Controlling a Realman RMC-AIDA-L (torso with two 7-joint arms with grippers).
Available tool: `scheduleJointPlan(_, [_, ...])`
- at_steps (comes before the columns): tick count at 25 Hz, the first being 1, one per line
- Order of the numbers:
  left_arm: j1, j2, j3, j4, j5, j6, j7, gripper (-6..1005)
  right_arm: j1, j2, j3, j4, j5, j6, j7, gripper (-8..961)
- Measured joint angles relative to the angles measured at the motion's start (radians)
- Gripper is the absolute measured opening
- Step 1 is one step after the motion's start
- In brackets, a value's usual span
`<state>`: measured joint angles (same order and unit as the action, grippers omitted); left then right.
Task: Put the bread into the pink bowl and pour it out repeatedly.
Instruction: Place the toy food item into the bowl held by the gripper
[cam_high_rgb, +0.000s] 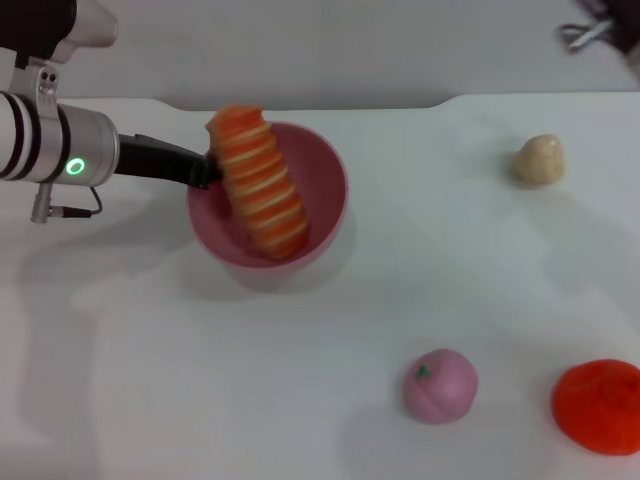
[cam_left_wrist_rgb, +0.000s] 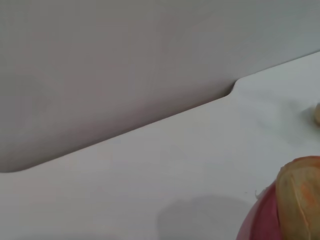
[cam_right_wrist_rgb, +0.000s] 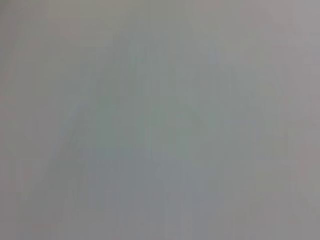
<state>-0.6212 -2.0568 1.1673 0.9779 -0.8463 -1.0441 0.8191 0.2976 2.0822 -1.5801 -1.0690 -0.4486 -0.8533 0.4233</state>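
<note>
The pink bowl sits left of centre in the head view, tipped so its opening faces me, with a shadow under it. The bread, orange with cream stripes, leans inside it, one end poking over the far rim. My left gripper reaches in from the left, its dark fingers shut on the bowl's left rim. In the left wrist view, a slice of the pink bowl and the bread's tan end show at a corner. The right gripper is out of view; its wrist view shows only blank grey.
A beige rounded lump lies at the far right. A small pink peach-like ball and an orange-red toy lie near the front right. The white table's back edge has a step.
</note>
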Motion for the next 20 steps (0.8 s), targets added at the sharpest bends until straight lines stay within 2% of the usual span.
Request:
scheduleJointPlan(5, [-0.014,-0.004,0.026,-0.001,-0.012,0.009,0.000,34,-0.047,0.000,0.033,0.112,0.311,-0.114,-0.237,527])
scheduleJointPlan(8, [-0.023,-0.005,0.089,-0.001,-0.060,0.032,0.000,34,-0.053,-0.001,0.078,0.249,0.486,-0.239,-0.347,527])
scheduleJointPlan(14, [-0.044,-0.005,0.240,0.000,-0.177,0.123,0.000,34,-0.057,-0.002,0.160,0.402,0.611,-0.376,-0.397,528])
scheduleJointPlan(20, [-0.066,-0.010,0.444,0.001,-0.327,0.308,0.036,34,-0.067,-0.002,0.215,0.445,0.615,-0.392,-0.398,528])
